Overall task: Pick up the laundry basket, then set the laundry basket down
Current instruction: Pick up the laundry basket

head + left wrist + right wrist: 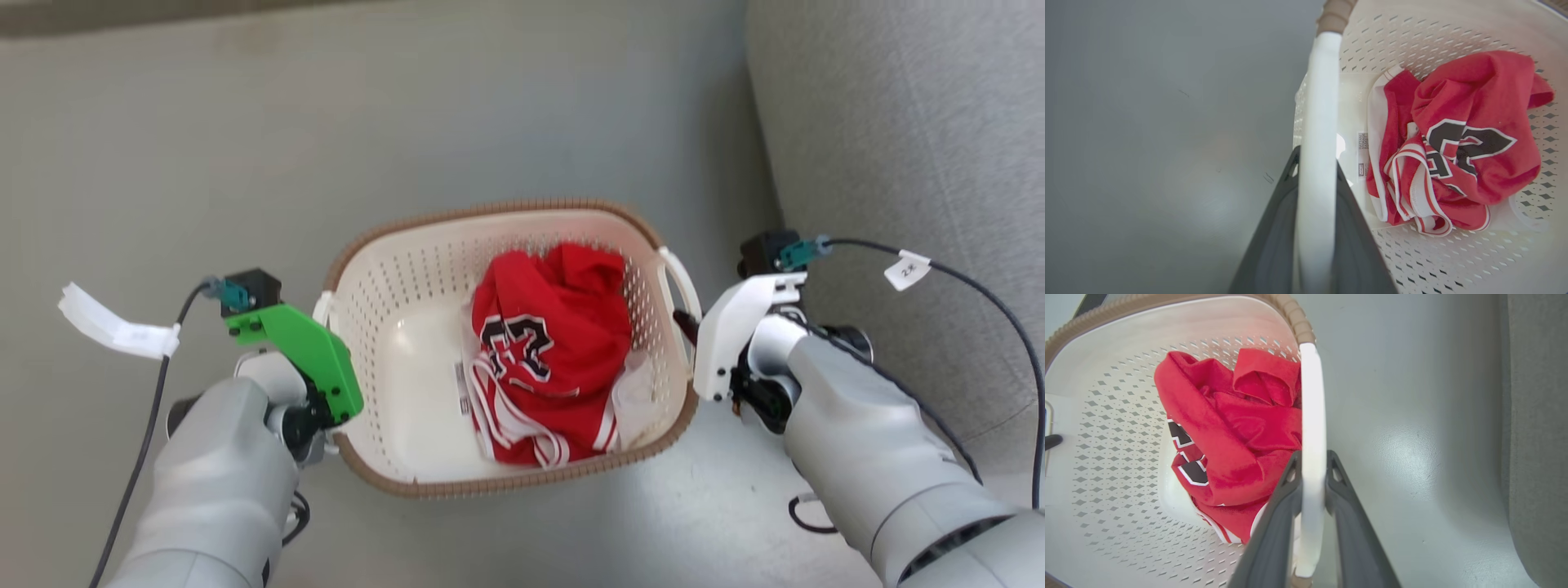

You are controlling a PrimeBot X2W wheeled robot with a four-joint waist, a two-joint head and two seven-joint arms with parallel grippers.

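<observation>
The laundry basket [392,343] is cream-white with perforated walls and a brown woven-look rim, in the middle of the head view over the grey floor. A red jersey [555,351] lies crumpled inside. My left gripper [1316,161] is shut on the basket's left white loop handle [1321,102], the dark fingers [1274,228] pressing both sides of it. My right gripper [1312,465] is shut on the right loop handle [1312,408] the same way. In the head view the green left wrist [302,351] and the white right wrist [735,327] flank the basket.
A grey upholstered sofa [914,147] rises along the right side, close to my right arm. Smooth grey floor [245,147] spreads to the left and beyond the basket. Cables with white tags [114,327] hang from both wrists.
</observation>
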